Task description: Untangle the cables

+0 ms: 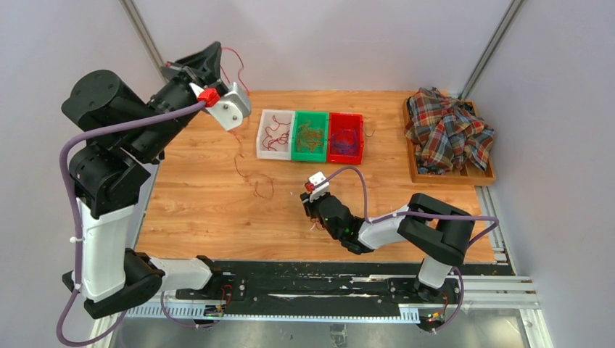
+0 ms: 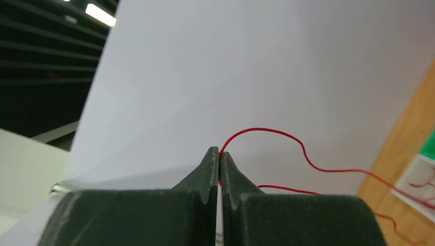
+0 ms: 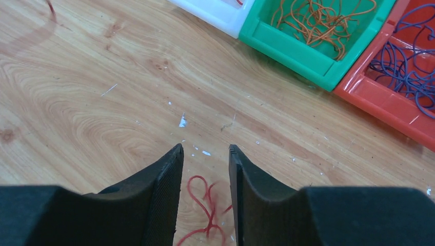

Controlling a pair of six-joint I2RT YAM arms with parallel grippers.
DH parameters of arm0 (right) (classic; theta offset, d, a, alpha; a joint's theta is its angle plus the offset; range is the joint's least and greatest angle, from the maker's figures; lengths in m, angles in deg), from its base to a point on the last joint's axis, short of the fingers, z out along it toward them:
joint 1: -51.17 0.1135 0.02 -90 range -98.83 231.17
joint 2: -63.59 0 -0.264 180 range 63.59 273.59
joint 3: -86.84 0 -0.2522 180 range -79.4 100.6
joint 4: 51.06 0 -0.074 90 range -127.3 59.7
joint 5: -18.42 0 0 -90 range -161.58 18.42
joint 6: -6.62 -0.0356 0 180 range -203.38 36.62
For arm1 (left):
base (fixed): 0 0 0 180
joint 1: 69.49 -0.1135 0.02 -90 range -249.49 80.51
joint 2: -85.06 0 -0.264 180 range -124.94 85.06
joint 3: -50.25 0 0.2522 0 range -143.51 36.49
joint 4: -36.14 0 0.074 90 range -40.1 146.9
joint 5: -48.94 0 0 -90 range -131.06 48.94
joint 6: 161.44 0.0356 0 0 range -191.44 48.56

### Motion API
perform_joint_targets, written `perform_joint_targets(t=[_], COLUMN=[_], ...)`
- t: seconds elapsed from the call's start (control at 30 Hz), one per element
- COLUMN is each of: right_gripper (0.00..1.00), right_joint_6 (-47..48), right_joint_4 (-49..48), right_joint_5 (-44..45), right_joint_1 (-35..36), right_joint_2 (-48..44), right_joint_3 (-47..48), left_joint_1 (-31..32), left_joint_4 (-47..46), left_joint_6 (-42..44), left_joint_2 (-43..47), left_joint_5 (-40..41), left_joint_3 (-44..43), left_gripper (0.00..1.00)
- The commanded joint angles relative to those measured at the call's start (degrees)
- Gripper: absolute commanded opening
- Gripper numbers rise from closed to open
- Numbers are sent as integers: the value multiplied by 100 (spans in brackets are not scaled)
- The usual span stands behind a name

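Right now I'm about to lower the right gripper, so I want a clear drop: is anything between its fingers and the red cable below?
Nothing visible does. The right gripper hangs open directly over the red cable, which lies on the wooden table; the green bin sits well beyond.

Red cable (image 2: 259, 128), plaid shirt (image 1: 446, 130)

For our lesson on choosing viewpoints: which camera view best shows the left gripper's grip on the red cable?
Left wrist: the left gripper is shut on the red cable, seen close up. Top external shows the cable hanging from it to the table, the pinch too small to see. Right wrist misses the grip.
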Motion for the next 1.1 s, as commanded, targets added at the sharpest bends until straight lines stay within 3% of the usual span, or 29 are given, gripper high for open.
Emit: perform_joint_targets(t=[0.0, 0.17, 0.53, 1.07], right_gripper=[41, 46, 49, 51], right_joint_6=[-208, -298, -175, 54], right_joint_4=[-175, -268, -903, -1439], right_joint_5=[340, 411, 789, 1487], right_joint_1=[61, 60, 56, 34], right_joint_2=[94, 104, -292, -617], right_joint_3=[-81, -128, -560, -997], left_joint_1=[17, 13, 5, -68], left_joint_4=[-2178, -2567, -3130, -3883], left_joint_6=[789, 292, 370, 531], left_joint_2=[-37, -397, -193, -1027], left_joint_5=[685, 561, 618, 450], left_joint_3=[88, -519, 1034, 1075], left_gripper=[1, 1, 0, 1])
